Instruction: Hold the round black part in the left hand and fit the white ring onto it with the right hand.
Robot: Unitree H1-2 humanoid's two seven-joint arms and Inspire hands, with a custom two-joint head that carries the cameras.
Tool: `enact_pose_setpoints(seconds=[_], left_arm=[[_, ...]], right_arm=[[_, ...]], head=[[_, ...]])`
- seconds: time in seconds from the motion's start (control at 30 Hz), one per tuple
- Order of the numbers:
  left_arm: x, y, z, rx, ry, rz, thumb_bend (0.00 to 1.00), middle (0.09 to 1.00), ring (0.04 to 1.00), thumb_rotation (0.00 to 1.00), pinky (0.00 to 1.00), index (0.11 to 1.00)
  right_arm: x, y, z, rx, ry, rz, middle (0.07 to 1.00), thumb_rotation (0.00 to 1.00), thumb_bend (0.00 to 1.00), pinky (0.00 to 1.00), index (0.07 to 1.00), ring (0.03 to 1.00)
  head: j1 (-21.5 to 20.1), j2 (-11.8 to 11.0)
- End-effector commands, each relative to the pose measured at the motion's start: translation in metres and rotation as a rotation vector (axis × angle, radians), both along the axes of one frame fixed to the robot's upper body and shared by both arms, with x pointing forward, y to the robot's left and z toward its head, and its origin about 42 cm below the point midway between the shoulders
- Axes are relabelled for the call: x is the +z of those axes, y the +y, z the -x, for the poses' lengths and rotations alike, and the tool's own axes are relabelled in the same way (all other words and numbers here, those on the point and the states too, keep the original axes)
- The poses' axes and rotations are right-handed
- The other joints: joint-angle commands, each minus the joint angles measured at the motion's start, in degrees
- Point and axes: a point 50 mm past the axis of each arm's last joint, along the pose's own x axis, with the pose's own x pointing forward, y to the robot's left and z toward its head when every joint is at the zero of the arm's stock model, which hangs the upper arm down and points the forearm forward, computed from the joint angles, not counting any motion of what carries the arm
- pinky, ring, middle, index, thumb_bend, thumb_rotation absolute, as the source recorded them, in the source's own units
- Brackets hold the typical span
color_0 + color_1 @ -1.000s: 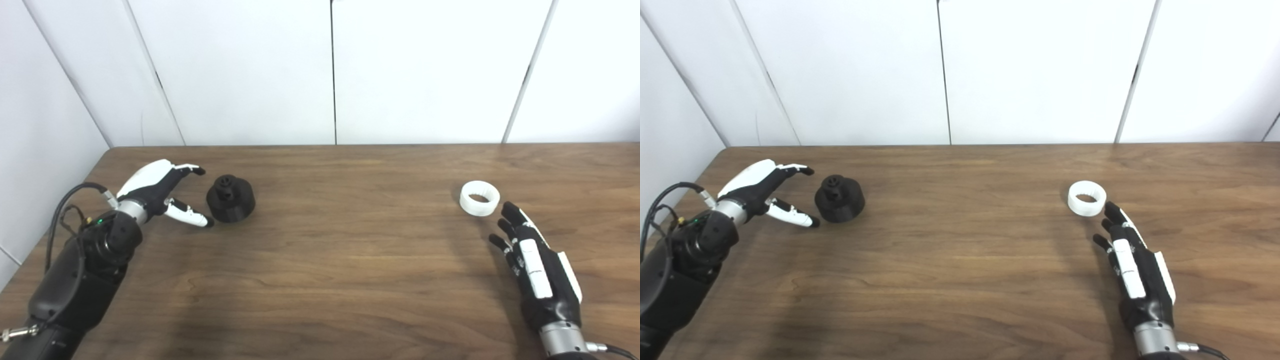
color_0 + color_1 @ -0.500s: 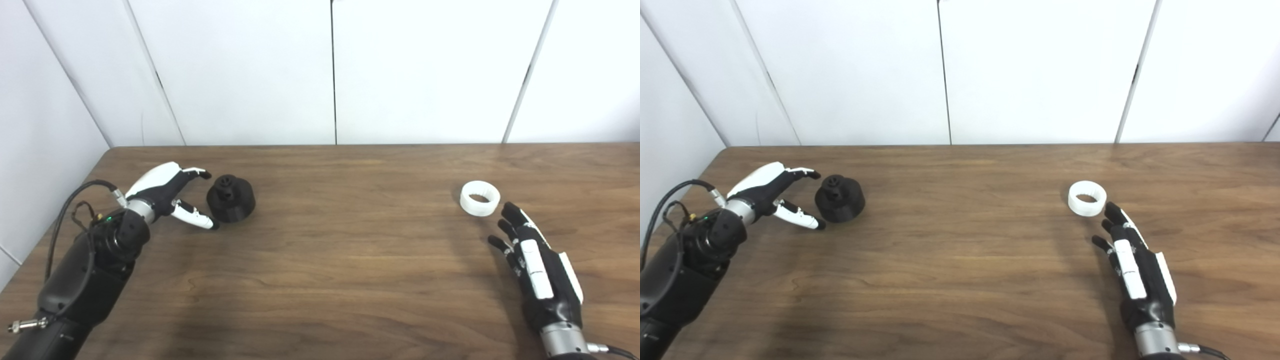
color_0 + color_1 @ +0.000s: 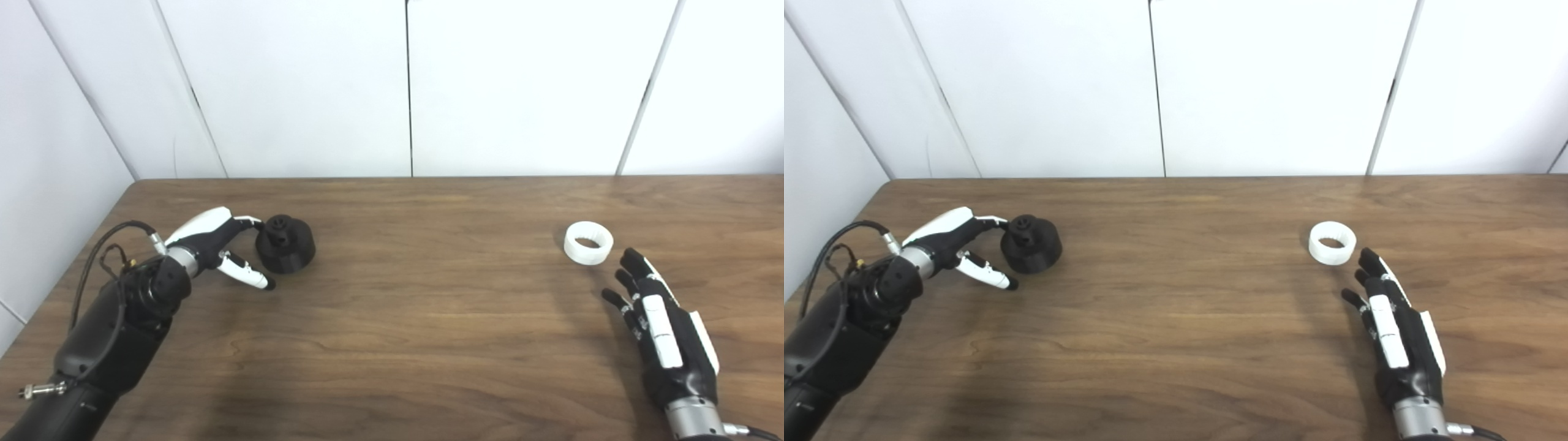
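Black part (image 3: pixel 285 243) at left hand (image 3: pixel 211 245) fingertips (perhaps touching), unheld

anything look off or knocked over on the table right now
Nothing stands out. The black part sits upright on the table with the open left hand reaching its side. The white ring lies flat, undamaged, just beyond the open right hand.

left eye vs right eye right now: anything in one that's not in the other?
Only the left eye view: a connector on the left arm at the bottom edge. Only the right eye view: one more wall seam at the far right. Both: the black part on the table at the open left hand, and the white ring just beyond the open right hand.
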Motion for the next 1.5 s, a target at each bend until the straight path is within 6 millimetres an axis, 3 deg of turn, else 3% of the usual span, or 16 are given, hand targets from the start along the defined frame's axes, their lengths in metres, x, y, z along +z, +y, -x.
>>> enact_pose_setpoints(seconds=[0.0, 0.33, 1.07, 1.47], left_arm=[[0.034, 0.0, -0.015, 0.0, -0.078, -0.005, 0.93, 0.954, 0.997, 0.28, 0.89, 0.855], [0.034, -0.002, -0.016, 0.001, -0.083, -0.002, 0.89, 0.955, 0.98, 0.3, 0.88, 0.855], [0.025, -0.009, -0.028, -0.019, -0.165, 0.012, 0.94, 0.932, 0.97, 0.31, 0.87, 0.859], [0.023, -0.013, -0.03, -0.022, -0.171, 0.013, 0.91, 0.908, 0.949, 0.27, 0.84, 0.818]], right_arm=[[0.013, 0.001, 0.001, -0.003, -0.07, 0.007, 0.936, 0.8, 0.62, 0.83, 0.906, 0.946], [0.011, 0.001, 0.001, 0.001, -0.058, 0.014, 0.935, 0.8, 0.62, 0.83, 0.905, 0.939], [0.009, -0.002, 0.006, -0.003, -0.055, 0.037, 0.931, 0.8, 0.64, 0.82, 0.895, 0.941], [0.01, -0.004, 0.009, -0.014, -0.058, 0.021, 0.925, 0.79, 0.66, 0.82, 0.896, 0.933]], head=[[0.08, 0.01], [-0.12, -0.02], [-1.32, -0.31], [-1.34, -0.12]])
